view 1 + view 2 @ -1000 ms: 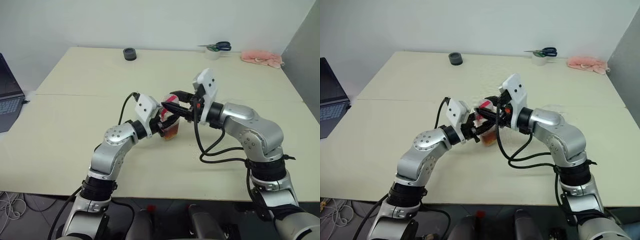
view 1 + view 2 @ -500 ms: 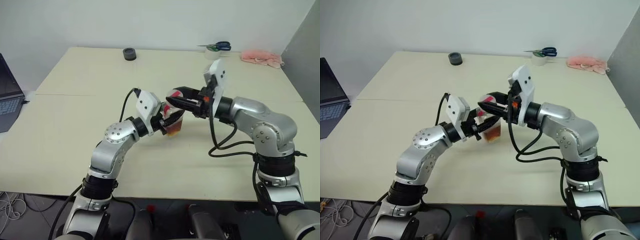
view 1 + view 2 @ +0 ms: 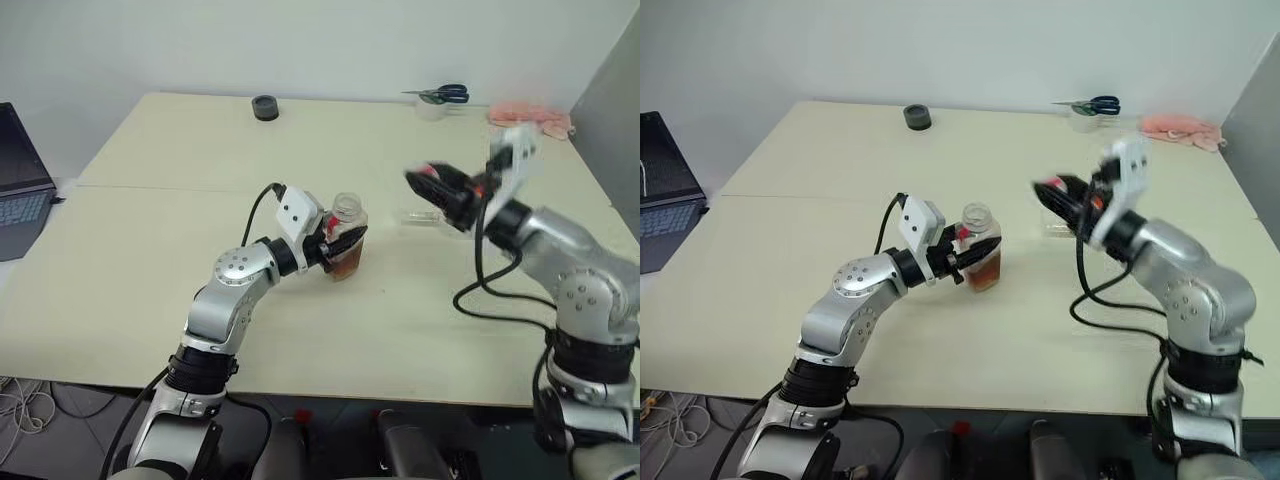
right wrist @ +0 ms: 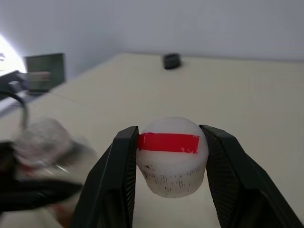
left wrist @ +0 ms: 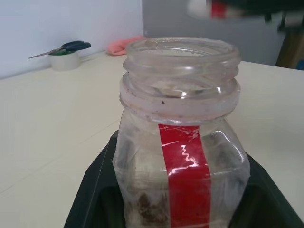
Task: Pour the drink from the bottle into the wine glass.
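On the table (image 3: 150,260), left gripper (image 3: 335,245) grips bottle (image 3: 345,238); right gripper (image 4: 168,156) clamps cap (image 4: 171,154).

beige table (image 3: 150,260) — bottle (image 3: 345,240), tape roll (image 3: 265,107), scissors (image 3: 440,95).

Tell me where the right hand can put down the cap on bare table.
The table is bare along the near edge. The far right corner is crowded by scissors and pink cloth.
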Controlling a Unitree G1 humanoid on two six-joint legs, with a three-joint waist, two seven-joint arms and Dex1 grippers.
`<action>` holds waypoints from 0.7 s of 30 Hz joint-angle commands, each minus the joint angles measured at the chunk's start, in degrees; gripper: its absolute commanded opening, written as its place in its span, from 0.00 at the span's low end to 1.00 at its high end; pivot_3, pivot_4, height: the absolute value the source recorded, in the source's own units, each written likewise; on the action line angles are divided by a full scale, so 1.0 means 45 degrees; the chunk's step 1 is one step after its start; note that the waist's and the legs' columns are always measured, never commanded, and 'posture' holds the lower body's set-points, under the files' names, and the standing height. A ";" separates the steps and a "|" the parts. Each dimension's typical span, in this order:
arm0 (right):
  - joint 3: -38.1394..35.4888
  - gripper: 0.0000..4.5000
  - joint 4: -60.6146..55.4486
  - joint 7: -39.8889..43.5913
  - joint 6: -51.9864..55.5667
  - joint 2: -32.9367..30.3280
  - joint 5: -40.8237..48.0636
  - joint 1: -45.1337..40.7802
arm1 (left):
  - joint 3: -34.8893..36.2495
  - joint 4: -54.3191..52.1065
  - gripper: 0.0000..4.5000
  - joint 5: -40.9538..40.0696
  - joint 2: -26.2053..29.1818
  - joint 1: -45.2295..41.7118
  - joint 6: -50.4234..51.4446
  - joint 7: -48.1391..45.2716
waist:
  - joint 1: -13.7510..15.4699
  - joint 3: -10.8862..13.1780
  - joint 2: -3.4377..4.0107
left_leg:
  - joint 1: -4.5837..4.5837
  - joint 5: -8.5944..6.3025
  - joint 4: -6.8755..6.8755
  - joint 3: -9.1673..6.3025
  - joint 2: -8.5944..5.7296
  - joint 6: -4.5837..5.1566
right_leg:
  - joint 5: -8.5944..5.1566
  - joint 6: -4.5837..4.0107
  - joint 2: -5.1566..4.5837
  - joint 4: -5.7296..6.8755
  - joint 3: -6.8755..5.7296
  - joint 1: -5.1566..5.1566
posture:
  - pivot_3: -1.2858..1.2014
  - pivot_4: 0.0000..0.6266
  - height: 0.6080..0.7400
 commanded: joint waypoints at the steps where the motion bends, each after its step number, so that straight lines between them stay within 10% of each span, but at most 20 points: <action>1: -0.0651 0.38 0.0023 -0.0664 -0.1687 0.0365 -0.1101 0.1678 | 0.0139 -0.0250 0.40 -0.0035 -0.0065 -0.0374 -0.0388 -0.0106 | 0.0001 0.0001 0.0002 | 0.0000 0.0000 -0.0001 0.0004 0.0001 0.0000 | -0.0002 0.0004 0.0001 0.0001 0.0005 -0.0003 | 0.52 0.24 1.00; 8: 0.0551 0.38 0.1725 0.0114 -0.3111 0.0531 -0.2352 0.3841 | 0.0196 0.0153 0.40 0.0065 -0.0154 -0.0672 -0.0585 -0.0086 | -0.0136 0.0001 0.0002 | 0.0024 0.0002 0.0006 0.0025 0.0013 0.0000 | -0.0025 0.0042 0.0024 0.0014 0.0037 -0.0005 | 0.52 0.24 1.00; 16: 0.1259 0.99 0.2264 0.0782 -0.3644 -0.0482 -0.3570 0.3429 | 0.0557 0.0557 0.40 0.0270 0.0133 -0.0797 -0.0839 0.0088 | -0.0117 0.0001 0.0005 | 0.0029 0.0006 0.0010 0.0030 0.0011 0.0007 | -0.0022 0.0053 0.0028 0.0008 0.0047 0.0010 | 0.52 0.24 1.00; 21: 0.2250 1.00 0.1767 0.1631 -0.3552 -0.1722 -0.4473 0.3494 | 0.0951 0.0863 0.40 0.0273 0.0269 -0.0815 -0.0916 0.0286 | -0.0106 0.0001 0.0004 | 0.0026 0.0006 0.0011 0.0029 0.0009 0.0007 | -0.0022 0.0053 0.0022 0.0003 0.0046 0.0009 | 0.52 0.24 1.00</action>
